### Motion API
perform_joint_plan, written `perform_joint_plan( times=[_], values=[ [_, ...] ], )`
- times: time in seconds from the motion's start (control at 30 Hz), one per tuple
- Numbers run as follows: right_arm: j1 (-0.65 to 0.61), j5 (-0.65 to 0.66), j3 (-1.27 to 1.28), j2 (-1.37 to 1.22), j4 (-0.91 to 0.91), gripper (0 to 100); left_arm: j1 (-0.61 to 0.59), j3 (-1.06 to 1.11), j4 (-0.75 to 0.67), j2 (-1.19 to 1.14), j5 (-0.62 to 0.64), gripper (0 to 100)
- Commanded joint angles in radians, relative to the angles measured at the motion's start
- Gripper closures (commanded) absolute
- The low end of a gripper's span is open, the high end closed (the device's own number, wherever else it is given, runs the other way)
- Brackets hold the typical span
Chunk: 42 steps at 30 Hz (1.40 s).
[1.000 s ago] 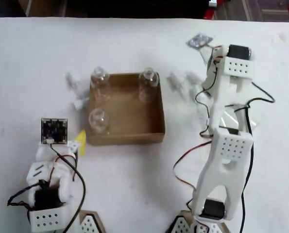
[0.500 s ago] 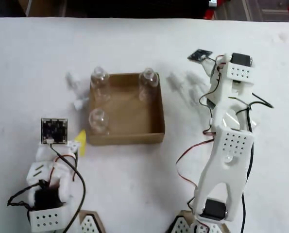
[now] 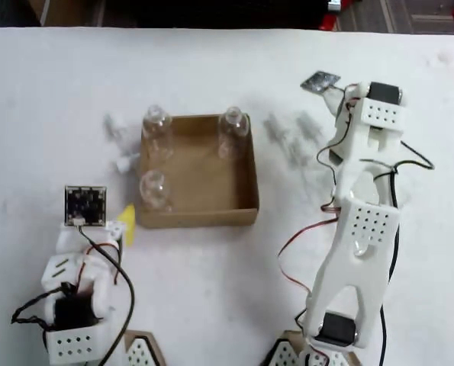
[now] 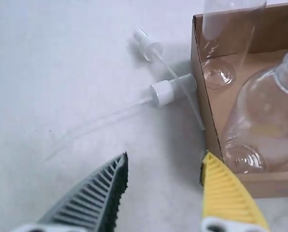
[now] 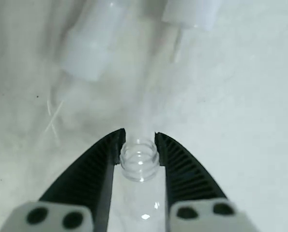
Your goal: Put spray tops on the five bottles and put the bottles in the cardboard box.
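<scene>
at about 3 o'clock from the cardboard box [image 3: 246, 204] in the high view, the right arm is stretched over the table [image 3: 211, 69]. the right gripper [image 5: 139, 134] is closed narrowly on the threaded neck of a clear held bottle [image 5: 140, 164], whose mouth is left bare. where that bottle lies under the arm in the high view can only be guessed, perhaps beneath the forearm.

three uncapped bottles are stood inside the box: the 10 o'clock bottle [image 3: 156, 124], the 1 o'clock bottle [image 3: 233, 128] and the 8 o'clock bottle [image 3: 154, 189]. the left gripper [image 4: 164, 159] is parked off the box's 7 o'clock corner with its jaws wide and nothing held. a near spray top [image 4: 162, 93] and a far spray top [image 4: 147, 46] are seen just beyond it, at 9 o'clock of the box, and other tops [image 3: 295, 151] are scattered at 2 o'clock.

several failures can be expected. the neck is pinched exactly where a top must be seated, so fitting is likely to be blocked unless the grip is shifted lower. a smooth bottle held only by its threads could swing or slip out. a long, thin dip tube could be bent or miss the narrow mouth. the box could be nudged by the yellow finger beside it, and the light bottles toppled. bottles already boxed without tops could be left unfinished.
</scene>
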<state>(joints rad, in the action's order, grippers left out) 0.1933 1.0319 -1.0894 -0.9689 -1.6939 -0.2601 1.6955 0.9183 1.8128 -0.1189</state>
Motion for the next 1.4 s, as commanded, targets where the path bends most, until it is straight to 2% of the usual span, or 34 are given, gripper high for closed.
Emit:
perform_joint_plan(
  times=[0.0,0.23,0.5,0.6,0.83,1.0,1.1,1.27,1.37],
  values=[
    [0.022,-0.021,-0.12,0.025,-0.028,97.8,0.016,-0.003,0.009,0.015,-0.006,77],
    [0.038,-0.137,-0.232,0.056,-0.031,97.8,0.016,-0.003,0.009,0.015,-0.006,77],
    [0.031,-0.463,-0.222,0.294,-0.035,97.9,0.016,-0.003,0.009,0.015,-0.005,77],
    [0.016,-0.517,-0.135,0.415,-0.035,98.0,0.016,-0.003,0.009,0.015,-0.005,77],
    [-0.084,-0.526,0.292,0.786,-0.024,98.2,0.016,-0.003,0.009,0.015,-0.005,77],
    [-0.048,-0.529,0.525,0.891,0.117,98.0,0.016,-0.003,0.009,0.015,-0.005,77],
    [-0.033,-0.531,0.592,0.894,0.119,96.0,0.016,-0.003,0.009,0.015,-0.005,77],
    [-0.038,-0.531,0.631,0.9,0.051,86.0,0.016,-0.003,0.009,0.015,-0.005,77],
    [-0.036,-0.531,0.632,0.892,0.031,85.0,0.016,-0.003,0.009,0.015,-0.005,77]
  ],
)
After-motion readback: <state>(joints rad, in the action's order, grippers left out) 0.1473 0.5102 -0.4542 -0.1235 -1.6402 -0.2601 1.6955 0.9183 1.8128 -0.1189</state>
